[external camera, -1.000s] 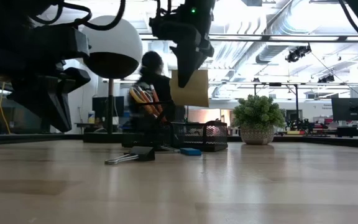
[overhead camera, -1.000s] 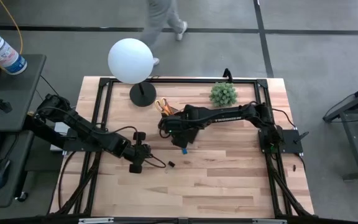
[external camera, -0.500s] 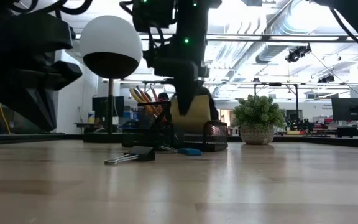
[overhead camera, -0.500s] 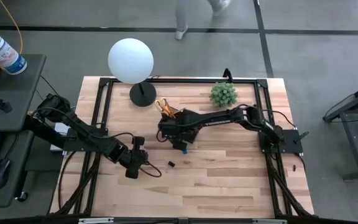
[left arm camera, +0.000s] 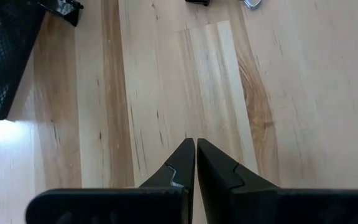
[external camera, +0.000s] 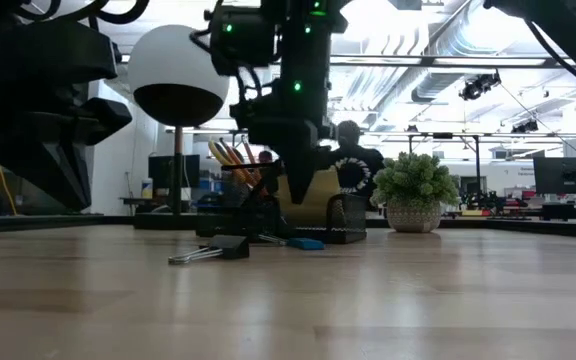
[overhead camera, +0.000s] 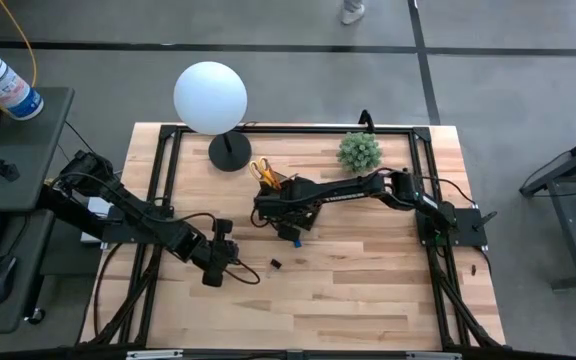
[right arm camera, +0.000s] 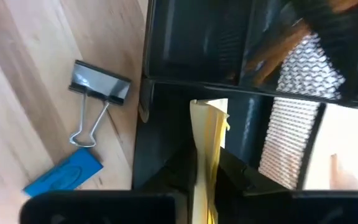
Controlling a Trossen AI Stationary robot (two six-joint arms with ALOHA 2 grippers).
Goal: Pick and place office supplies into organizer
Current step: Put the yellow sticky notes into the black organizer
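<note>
Right gripper (right arm camera: 207,171) is down over the organizer (overhead camera: 286,205), which sits near mid-table between the lamp base (overhead camera: 229,152) and the green plant (overhead camera: 359,150). Its fingers (right arm camera: 238,174) pinch the yellow sticky-note pad (right arm camera: 208,134) edge-on, with the pad's free end hanging inside one of the organizer's black compartments; the low view shows the pad (external camera: 308,195) upright behind the mesh wall, right arm directly above it. The neighbouring taller section holds the orange pencils (external camera: 230,155) and the yellow-handled scissors (overhead camera: 263,170), leaning out over the rim. On the bare wood just beside the organizer lie a small blue eraser (right arm camera: 64,173) and a black binder clip (right arm camera: 100,87) with its wire handles folded out; the two are near each other but not touching. Another small black clip (overhead camera: 276,264) lies well apart, toward the table front. Left gripper (left arm camera: 195,163) hovers above bare table off to the left front, fingertips pressed together, holding nothing.
</note>
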